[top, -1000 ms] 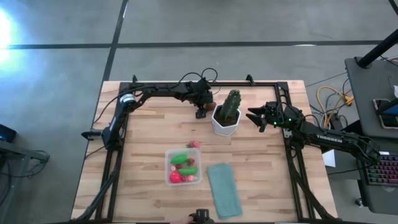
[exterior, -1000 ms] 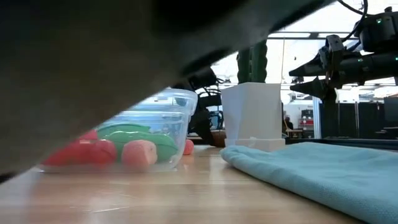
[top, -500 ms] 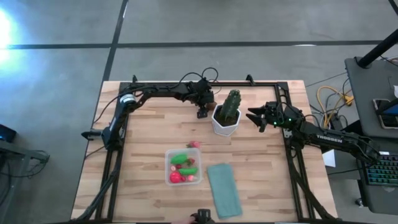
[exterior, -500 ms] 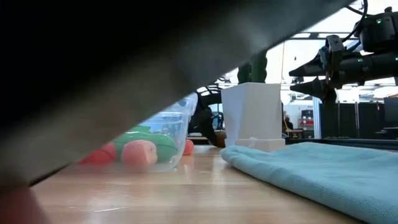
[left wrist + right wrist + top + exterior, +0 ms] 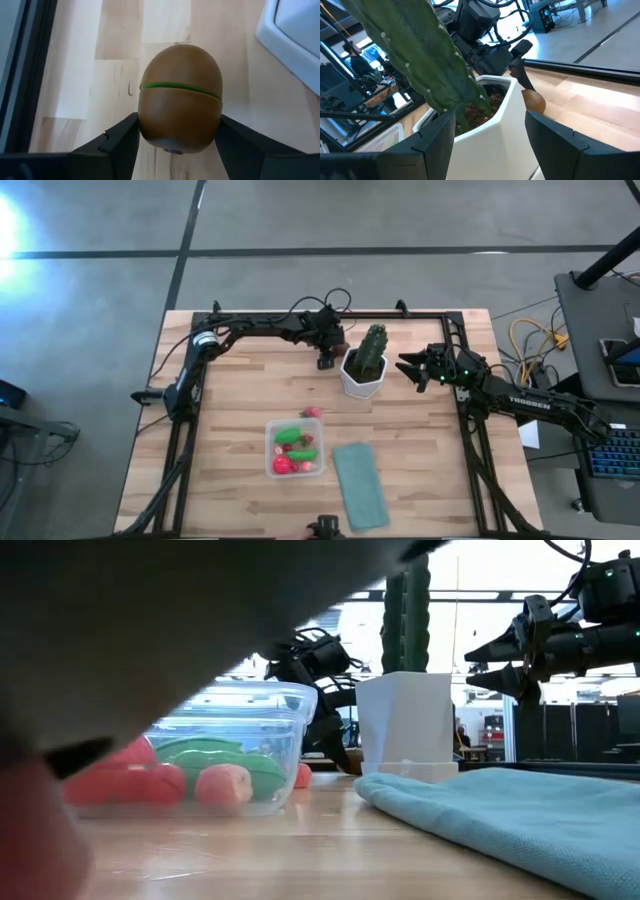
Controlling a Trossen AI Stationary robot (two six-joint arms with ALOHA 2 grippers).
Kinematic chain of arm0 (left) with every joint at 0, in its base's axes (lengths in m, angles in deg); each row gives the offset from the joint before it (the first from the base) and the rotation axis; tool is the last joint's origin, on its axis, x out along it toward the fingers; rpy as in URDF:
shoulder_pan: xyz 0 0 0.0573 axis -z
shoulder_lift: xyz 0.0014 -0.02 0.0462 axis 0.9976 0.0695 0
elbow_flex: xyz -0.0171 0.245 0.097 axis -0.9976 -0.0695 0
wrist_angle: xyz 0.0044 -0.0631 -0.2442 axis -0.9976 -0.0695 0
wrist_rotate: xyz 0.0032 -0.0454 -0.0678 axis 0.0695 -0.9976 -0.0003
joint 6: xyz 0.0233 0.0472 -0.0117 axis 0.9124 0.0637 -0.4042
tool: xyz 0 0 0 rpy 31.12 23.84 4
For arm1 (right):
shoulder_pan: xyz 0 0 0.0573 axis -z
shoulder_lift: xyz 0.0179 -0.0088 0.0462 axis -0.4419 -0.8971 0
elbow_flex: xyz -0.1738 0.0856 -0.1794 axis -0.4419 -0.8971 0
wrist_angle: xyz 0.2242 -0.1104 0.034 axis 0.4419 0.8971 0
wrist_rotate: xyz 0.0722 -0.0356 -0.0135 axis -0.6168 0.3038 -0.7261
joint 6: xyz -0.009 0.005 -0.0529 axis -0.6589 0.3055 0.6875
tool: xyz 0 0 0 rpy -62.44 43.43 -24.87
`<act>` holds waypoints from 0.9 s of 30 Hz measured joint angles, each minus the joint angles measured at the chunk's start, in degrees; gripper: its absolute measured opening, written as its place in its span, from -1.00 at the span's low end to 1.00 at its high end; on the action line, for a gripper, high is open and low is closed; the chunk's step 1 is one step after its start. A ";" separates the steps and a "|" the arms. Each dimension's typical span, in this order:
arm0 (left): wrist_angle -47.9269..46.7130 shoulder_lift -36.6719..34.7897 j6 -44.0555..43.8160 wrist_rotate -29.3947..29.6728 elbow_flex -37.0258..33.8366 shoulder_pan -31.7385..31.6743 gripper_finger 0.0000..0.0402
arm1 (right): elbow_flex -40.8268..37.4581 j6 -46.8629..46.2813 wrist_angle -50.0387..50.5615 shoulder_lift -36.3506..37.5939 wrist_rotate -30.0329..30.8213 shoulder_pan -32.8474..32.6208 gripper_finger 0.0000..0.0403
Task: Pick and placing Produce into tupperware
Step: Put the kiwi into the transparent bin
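The clear square tupperware [image 5: 295, 448] stands near the table's front and holds a green elongated piece [image 5: 215, 755] and red and pink pieces [image 5: 225, 785]. A small pink piece [image 5: 312, 412] lies on the table just beyond it. My left gripper [image 5: 323, 360] is at the far side, just left of the white cactus pot, shut on a brown round piece [image 5: 180, 100] with a green seam. My right gripper [image 5: 410, 368] is open and empty, raised to the right of the pot; it also shows in the low view [image 5: 490, 665]. My left gripper pinches the brown round piece between its two fingers [image 5: 120, 142], one on each of its opposite rounded sides [image 5: 145, 127]. The fingers come from above, pointing down. The piece's underside [image 5: 535, 106] is at the table top; I cannot tell whether it is lifted clear.
The tall green cactus in its white pot [image 5: 362, 370] stands between the two grippers. A teal-green cloth [image 5: 360, 485] lies right of the tupperware. A dark blurred shape [image 5: 150, 620] close to the low camera hides the upper left of that view.
Both arms have kept still. The dark blurred shape in front of the low camera has shifted, covering more of the tupperware and then uncovering it again.
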 joint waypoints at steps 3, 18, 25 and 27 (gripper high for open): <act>-0.50 0.01 0.00 0.04 0.12 0.02 0.07 | -0.01 0.00 0.00 0.00 0.00 0.02 0.16; -12.37 -7.91 -0.08 3.01 1.44 0.43 0.08 | 0.00 0.00 0.00 0.00 0.00 0.02 0.16; -17.65 -17.98 -6.03 4.26 -2.21 1.27 0.08 | -0.01 0.00 0.01 0.02 0.00 0.02 0.16; -18.57 -21.65 -8.92 4.32 -3.82 1.88 0.08 | -0.02 0.00 0.00 0.02 0.00 0.00 0.16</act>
